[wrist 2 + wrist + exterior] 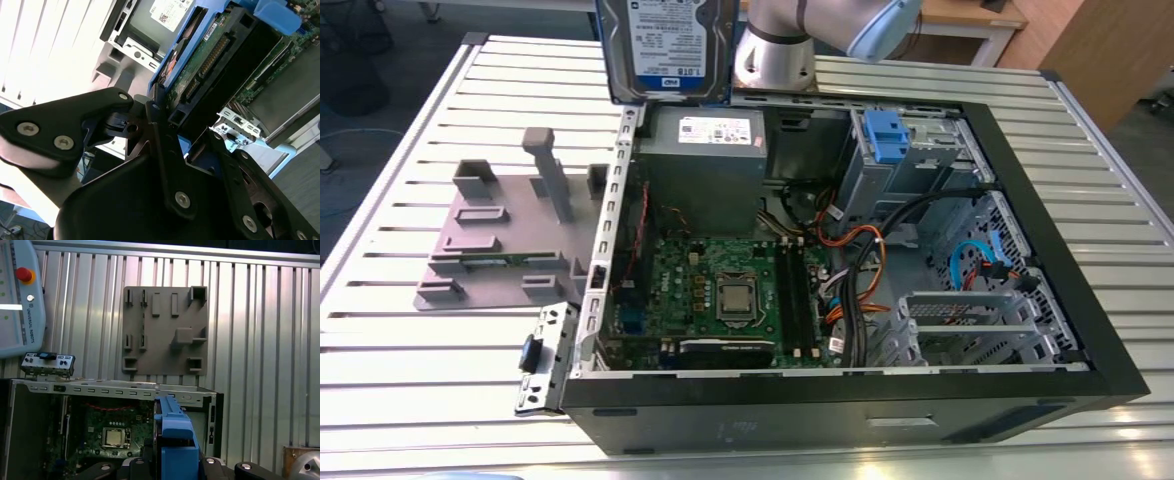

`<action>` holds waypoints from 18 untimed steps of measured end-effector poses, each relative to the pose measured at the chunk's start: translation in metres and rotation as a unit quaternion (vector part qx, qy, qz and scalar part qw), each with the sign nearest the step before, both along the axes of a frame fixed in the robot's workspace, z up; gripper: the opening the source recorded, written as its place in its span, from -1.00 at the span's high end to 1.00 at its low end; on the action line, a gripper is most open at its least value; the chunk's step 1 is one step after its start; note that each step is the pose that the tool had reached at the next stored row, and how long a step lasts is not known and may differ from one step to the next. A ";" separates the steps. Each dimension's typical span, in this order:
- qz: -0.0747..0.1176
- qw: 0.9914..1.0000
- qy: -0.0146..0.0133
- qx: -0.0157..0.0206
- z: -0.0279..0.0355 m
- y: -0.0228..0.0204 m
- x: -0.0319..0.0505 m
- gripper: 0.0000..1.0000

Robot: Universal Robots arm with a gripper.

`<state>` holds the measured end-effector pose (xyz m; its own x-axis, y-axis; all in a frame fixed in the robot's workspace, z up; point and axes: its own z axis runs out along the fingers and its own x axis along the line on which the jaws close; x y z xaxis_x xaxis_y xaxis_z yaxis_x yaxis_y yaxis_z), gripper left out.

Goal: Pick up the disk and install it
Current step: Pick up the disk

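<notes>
Slatted metal table (pixel 400 130) carries an open computer case (pixel 787 412) lying on its side. A grey fixture plate (pixel 494 240) sits at nine o'clock of the case in the exterior view. Motherboard (pixel 720 290) is exposed at the case centre. A drive cage (pixel 914 160) with a blue clip (pixel 886 135) sits at one o'clock inside the case.

Disk (pixel 664 45) is off the table, held upright at twelve o'clock in the exterior view, above the far rim of the case. Its label and blue band face the camera, and the arm (pixel 781 50) is just beside it at three o'clock. In the second wrist view the gripper (pixel 165 120) is closed on the disk (pixel 205 65), whose green circuit-board side is exposed. In the first wrist view the disk (pixel 175 440) shows its blue bracket standing between the black finger linkages.

Handling assessment: rigid metal body, probably fairly heavy for its size, with smooth faces likely to be slippery, and sensitive to shock. Circuit board and connector should not be pressed. The bracket's side rails appear to be the proper hold.

Not verifiable:
- Pad contact with the bracket is masked by the linkages.
- The disk's upper edge is cropped in the exterior view.
- Which bay is meant to receive the disk cannot be determined.
- Cables (pixel 854 250) obscure the cage's lower part.
</notes>
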<state>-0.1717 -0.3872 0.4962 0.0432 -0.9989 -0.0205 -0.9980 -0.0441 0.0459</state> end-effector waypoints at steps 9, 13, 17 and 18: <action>0.000 1.000 0.000 0.000 0.0000 -0.0031 0.0000 0.26; 0.000 1.000 0.000 0.000 0.0000 -0.0043 0.0000 0.26; 0.000 1.000 0.000 0.000 0.0000 -0.0053 0.0000 0.26; 0.000 1.000 0.000 0.000 0.0000 -0.0055 0.0000 0.26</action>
